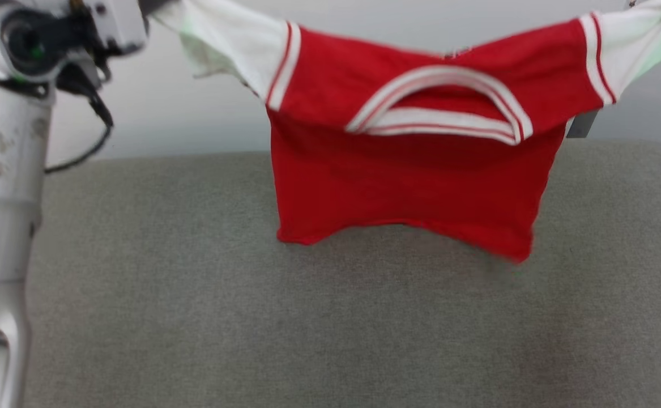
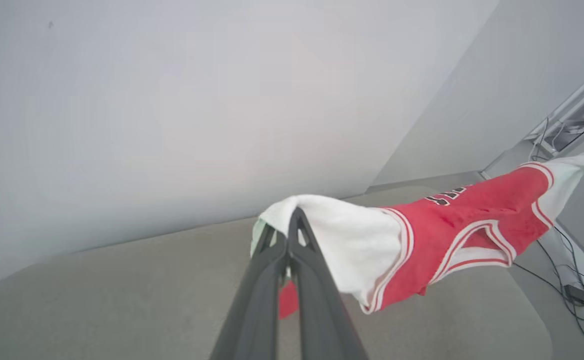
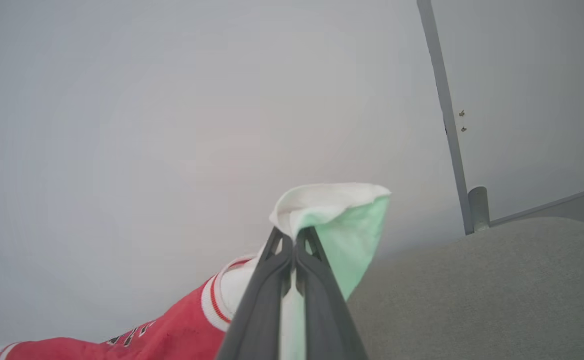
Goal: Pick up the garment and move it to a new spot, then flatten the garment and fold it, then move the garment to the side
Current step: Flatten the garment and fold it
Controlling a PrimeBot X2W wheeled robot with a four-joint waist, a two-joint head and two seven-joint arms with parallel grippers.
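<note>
The red jersey T-shirt with white red-striped sleeves (image 1: 409, 187) hangs stretched over the grey felt-covered desk (image 1: 194, 328), its long axis running left to right, sleeve to sleeve. The left gripper (image 2: 294, 220) is clenched on the left sleeve end, and the right gripper (image 3: 294, 235) on the right one. The hem hangs lowest, and whether it touches the desk cannot be told. Laying the shirt flat likely needs both ends lowered evenly.

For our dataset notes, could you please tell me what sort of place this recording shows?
Most likely an indoor lab or test room rather than a home: bare pale walls, a table covered in grey felt-like fabric under the hanging garment, and loose cables with a power brick beside it.
</note>
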